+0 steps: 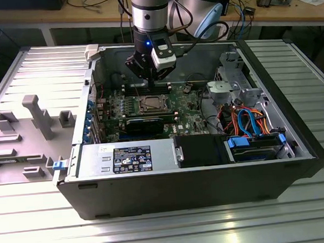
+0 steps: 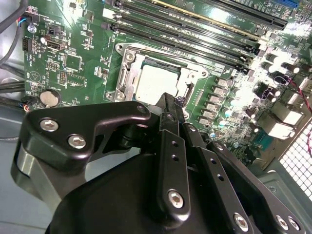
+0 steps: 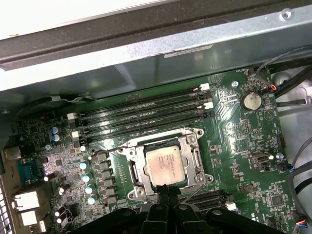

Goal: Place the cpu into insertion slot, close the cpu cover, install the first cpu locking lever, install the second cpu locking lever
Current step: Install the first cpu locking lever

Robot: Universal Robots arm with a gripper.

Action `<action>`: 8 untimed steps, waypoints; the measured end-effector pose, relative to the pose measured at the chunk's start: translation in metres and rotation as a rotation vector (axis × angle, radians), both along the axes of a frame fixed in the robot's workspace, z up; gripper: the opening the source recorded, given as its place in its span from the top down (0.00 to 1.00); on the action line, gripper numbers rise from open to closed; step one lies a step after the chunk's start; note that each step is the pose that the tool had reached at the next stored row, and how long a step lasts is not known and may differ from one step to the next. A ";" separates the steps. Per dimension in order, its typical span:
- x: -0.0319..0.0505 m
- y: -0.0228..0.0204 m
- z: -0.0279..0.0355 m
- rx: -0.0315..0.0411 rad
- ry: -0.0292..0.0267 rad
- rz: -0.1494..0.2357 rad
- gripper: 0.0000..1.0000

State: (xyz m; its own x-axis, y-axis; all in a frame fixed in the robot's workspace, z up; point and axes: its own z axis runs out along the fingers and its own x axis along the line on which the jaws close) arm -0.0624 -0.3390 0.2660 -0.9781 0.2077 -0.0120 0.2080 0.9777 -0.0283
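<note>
- The silvery-grey square cpu (image 3: 165,165) is sitting flat in the insertion slot (image 3: 137,171), the small square socket with a silver metal surround on the green circuit board (image 3: 234,161); in the second wrist view the same chip (image 2: 158,83) is lying inside its socket.
- The cpu cover (image 3: 192,146), a thin silver metal frame plate with a large square cut-out, is lying down around the chip, its edges framing the chip's top in both wrist views (image 2: 192,73).
- The black gripper (image 3: 168,192) is hanging just above the edge of the socket, and its two fingers are pressed together with no gap and nothing held between them; in the second wrist view its tips (image 2: 170,105) are meeting right at the rim of the chip.
- In the exterior view the gripper (image 1: 149,80) is hovering over the socket area (image 1: 149,104) inside the open dark grey computer case (image 1: 210,179), with the silver arm (image 1: 150,11) reaching straight down from above.
- Long narrow black memory slots (image 3: 141,119) are running side by side just beside the socket, between it and the case wall.
- A round silver coin battery (image 3: 250,101) is sitting on the board well apart from the socket.
- Orange and blue cables (image 1: 248,124) are bundling together at the exterior view's right inside the case.
- The case is resting on a ribbed metal table (image 1: 158,233).
</note>
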 end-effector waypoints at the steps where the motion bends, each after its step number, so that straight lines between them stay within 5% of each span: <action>1: 0.0000 0.0000 0.0000 0.0000 -0.0001 0.000 0.89; 8: 0.0000 0.0000 0.0000 -0.0001 0.0000 0.005 0.89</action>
